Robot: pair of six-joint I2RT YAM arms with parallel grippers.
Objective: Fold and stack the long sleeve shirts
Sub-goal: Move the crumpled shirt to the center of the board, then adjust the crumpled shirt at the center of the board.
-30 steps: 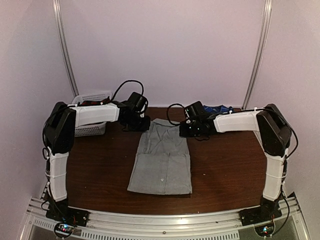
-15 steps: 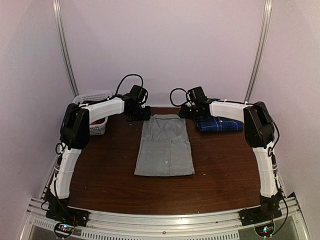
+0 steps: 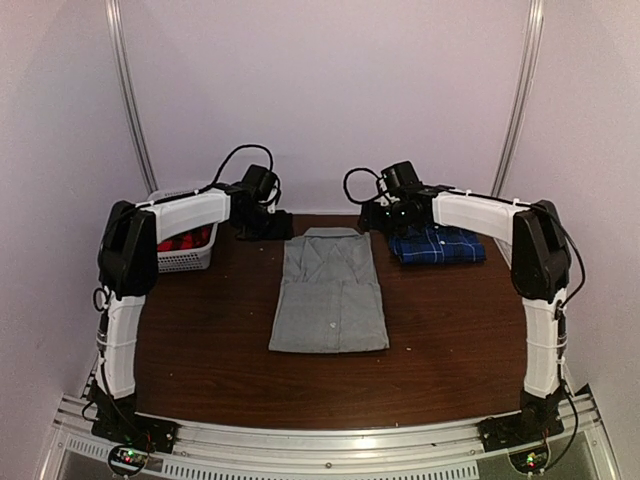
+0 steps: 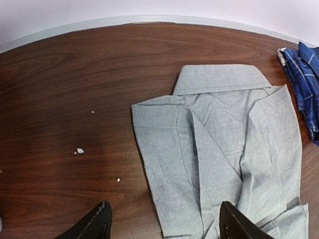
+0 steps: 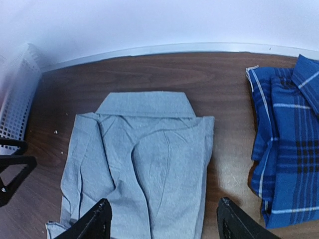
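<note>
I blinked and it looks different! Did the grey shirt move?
Yes. The grey shirt moved back, away from the metal rail at the front. Its near edge now lies farther from that rail than before.

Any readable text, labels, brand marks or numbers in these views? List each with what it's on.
No text can be read in any view.
grey shirt: one tiny pale mark on its lower half in the top view, too small to tell whether it is text or a logo.
blue plaid shirt, white basket, table: no print or label visible.
</note>
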